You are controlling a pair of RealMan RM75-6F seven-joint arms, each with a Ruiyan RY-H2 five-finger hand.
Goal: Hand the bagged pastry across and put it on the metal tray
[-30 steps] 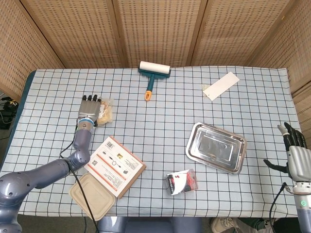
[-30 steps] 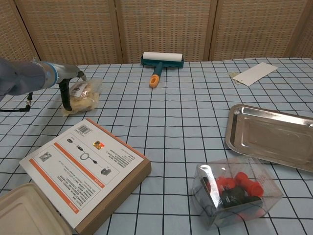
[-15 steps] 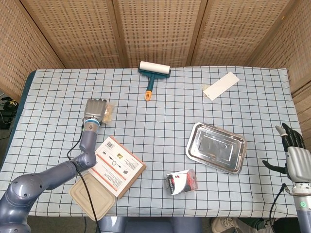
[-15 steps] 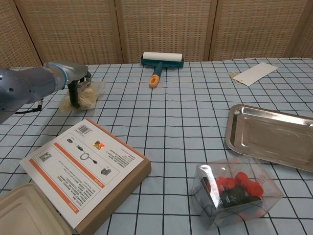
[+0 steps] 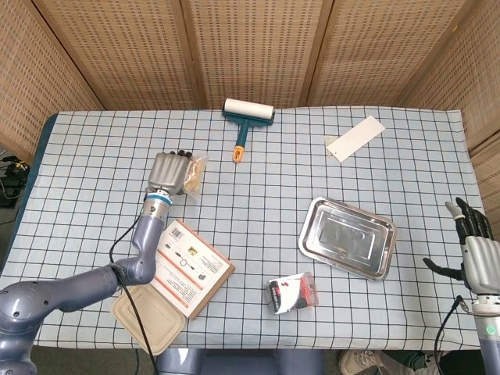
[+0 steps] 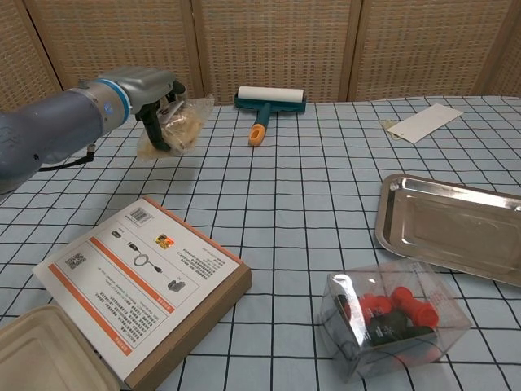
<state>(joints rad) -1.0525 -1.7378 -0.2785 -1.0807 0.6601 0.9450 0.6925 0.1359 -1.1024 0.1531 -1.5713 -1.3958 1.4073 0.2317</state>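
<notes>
The bagged pastry (image 5: 193,173) (image 6: 183,125) is a clear bag with a pale brown pastry inside. My left hand (image 5: 170,175) (image 6: 156,110) grips it and holds it above the table at the left. The metal tray (image 5: 348,237) (image 6: 450,224) lies empty on the right side of the checked cloth. My right hand (image 5: 473,248) hangs off the table's right edge with its fingers spread and nothing in them; the chest view does not show it.
A printed cardboard box (image 5: 185,266) (image 6: 138,281) and a beige lidded container (image 5: 148,314) lie at the front left. A clear box of red parts (image 5: 291,292) (image 6: 392,316) sits in front of the tray. A lint roller (image 5: 245,120) and a white card (image 5: 355,137) lie at the back.
My left hand closed on the pastry bag, lifted it off the cloth and carried it to the right. The right hand stayed almost still.
</notes>
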